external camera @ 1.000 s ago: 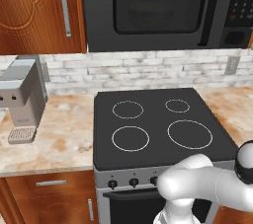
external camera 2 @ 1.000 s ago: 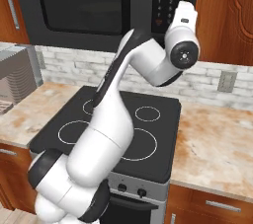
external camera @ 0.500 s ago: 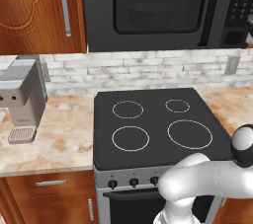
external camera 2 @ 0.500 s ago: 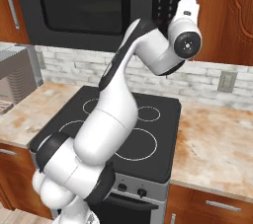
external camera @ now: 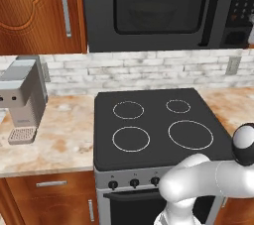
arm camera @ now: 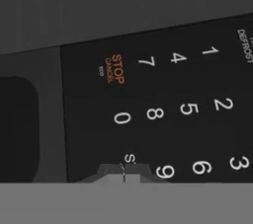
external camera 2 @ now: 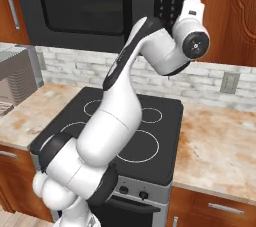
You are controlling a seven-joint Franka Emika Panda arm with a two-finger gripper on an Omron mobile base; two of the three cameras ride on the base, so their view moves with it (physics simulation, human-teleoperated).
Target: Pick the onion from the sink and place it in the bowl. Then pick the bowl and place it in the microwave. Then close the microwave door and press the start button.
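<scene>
While my pincer (arm camera: 124,172) is closed against the keypad, the microwave (external camera: 163,11) faces me, door (external camera: 149,8) shut, long axis left-right. Below lie the black stovetop (external camera: 158,125) and marbled counter (external camera: 54,140).

A kitchen: stovetop (external camera: 161,122), microwave (external camera: 163,8), wooden cabinets (external camera: 39,11).

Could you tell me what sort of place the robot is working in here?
Most likely a home kitchen: a black microwave hangs over a four-ring stovetop, a coffee machine stands on the stone counter, and wooden cabinets line the wall.
</scene>
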